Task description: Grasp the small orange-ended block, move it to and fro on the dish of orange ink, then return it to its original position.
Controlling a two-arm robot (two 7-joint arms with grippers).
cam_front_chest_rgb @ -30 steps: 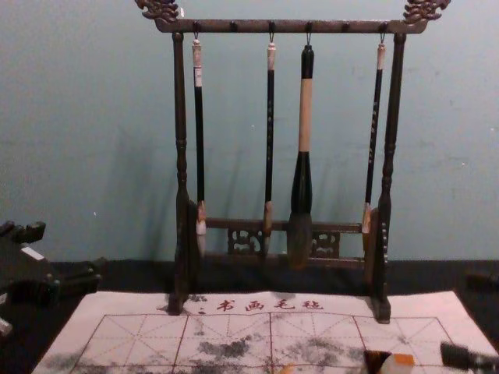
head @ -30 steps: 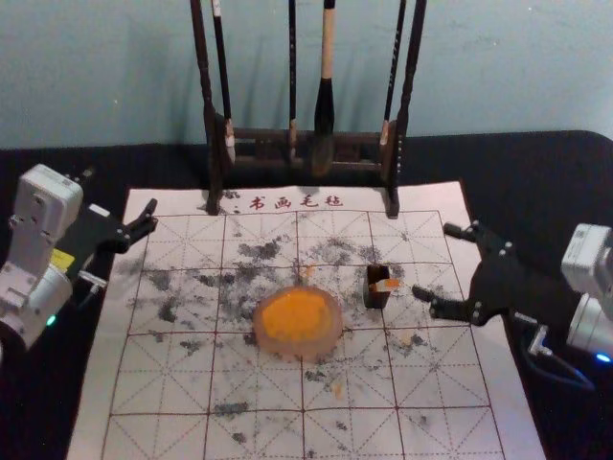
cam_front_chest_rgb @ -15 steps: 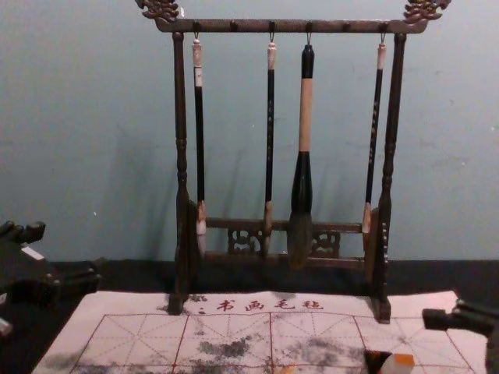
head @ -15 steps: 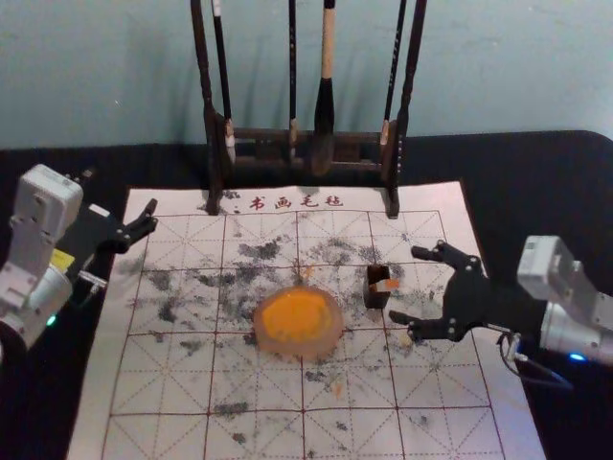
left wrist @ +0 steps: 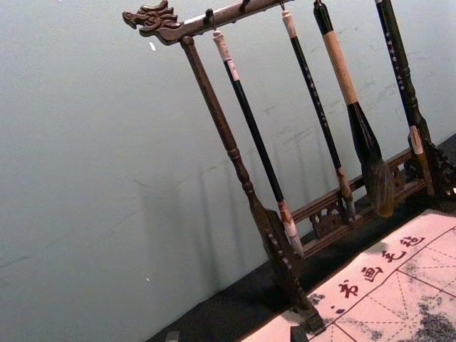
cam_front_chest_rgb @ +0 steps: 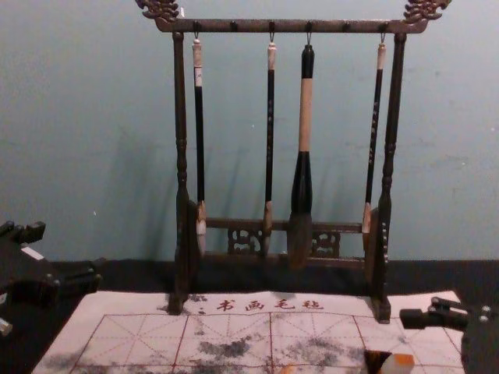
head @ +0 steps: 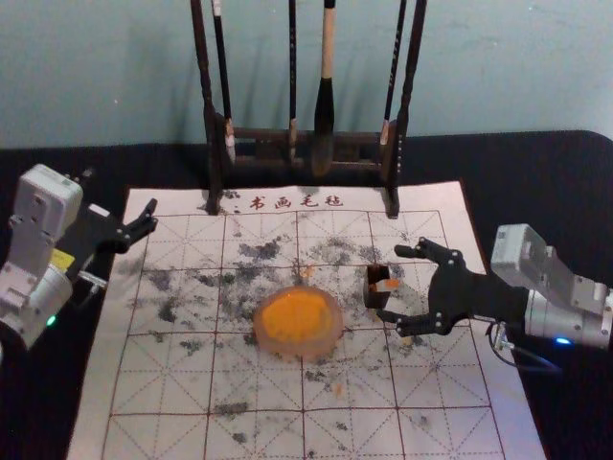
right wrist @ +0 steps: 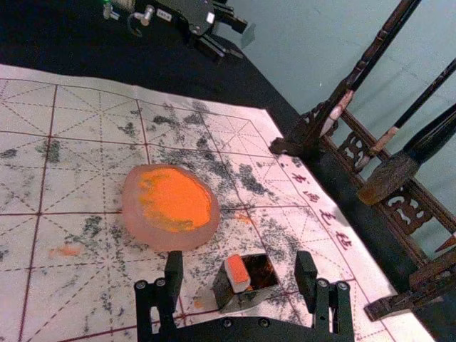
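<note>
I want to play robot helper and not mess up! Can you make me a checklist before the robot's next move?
1. Right gripper open: ok, its fingers are wide apart.
2. Block in the dark box: ok, its orange end pokes out.
3. Block lined up between the fingers: ok, it shows between them in the right wrist view.
4. Fingers low enough to grab just the block, not the box: cannot tell.
5. Ink in the dish: ok, plenty of orange.
6. Left gripper out of the way: ok, off to the left.
</note>
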